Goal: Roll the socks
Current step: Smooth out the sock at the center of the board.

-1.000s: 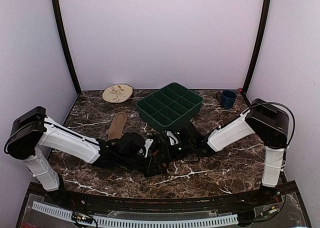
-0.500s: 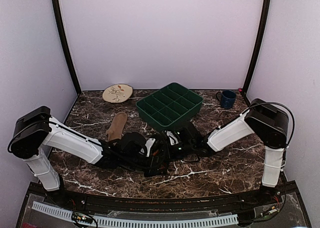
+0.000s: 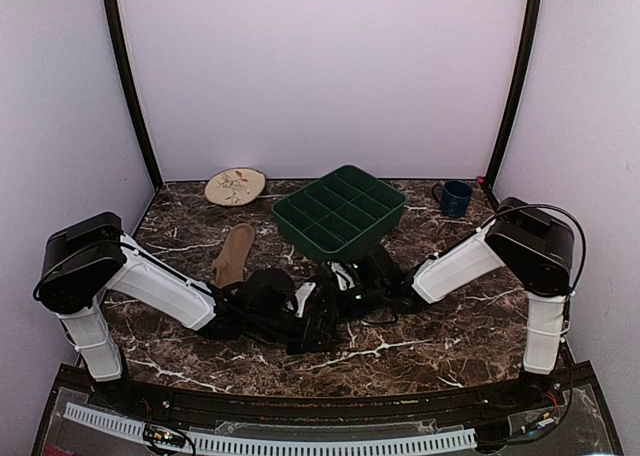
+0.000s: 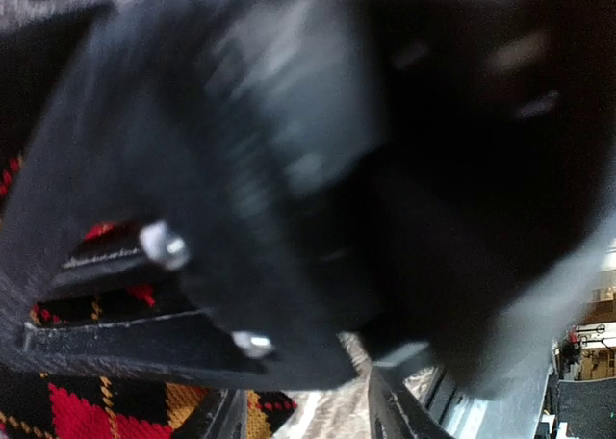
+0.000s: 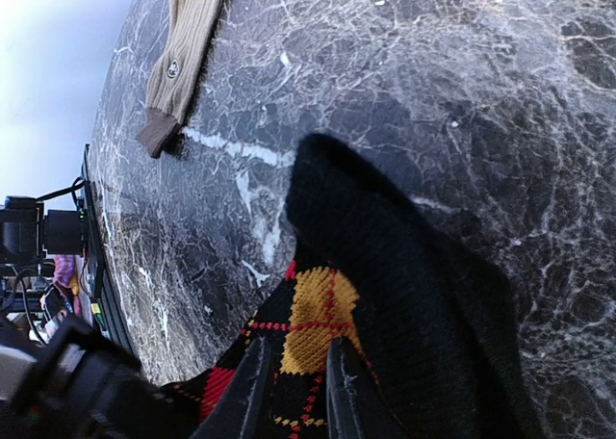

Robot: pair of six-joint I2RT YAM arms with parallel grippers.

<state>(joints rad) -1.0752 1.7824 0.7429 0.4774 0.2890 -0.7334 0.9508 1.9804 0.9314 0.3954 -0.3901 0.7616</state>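
Where pale lilac walls (image 3: 320, 66) enclose one dark, white-veined marble tabletop (image 3: 470, 326), one green compartment tray (image 3: 300, 236) stands toward the back. There are two socks. The tan sock (image 3: 234, 253) lies flat left of the tray. The black argyle sock (image 5: 308, 333), with red and yellow diamonds, is bunched mid-table, pinched by the right gripper (image 5: 294, 386). Blur hides the left gripper (image 4: 303, 415)'s hold. One plate (image 3: 235, 186) and one blue mug (image 3: 455, 198) sit at the back.

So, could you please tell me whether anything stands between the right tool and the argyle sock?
Nothing visible does. The right tool is shut directly on the argyle sock, with the fabric pinched in its grip.
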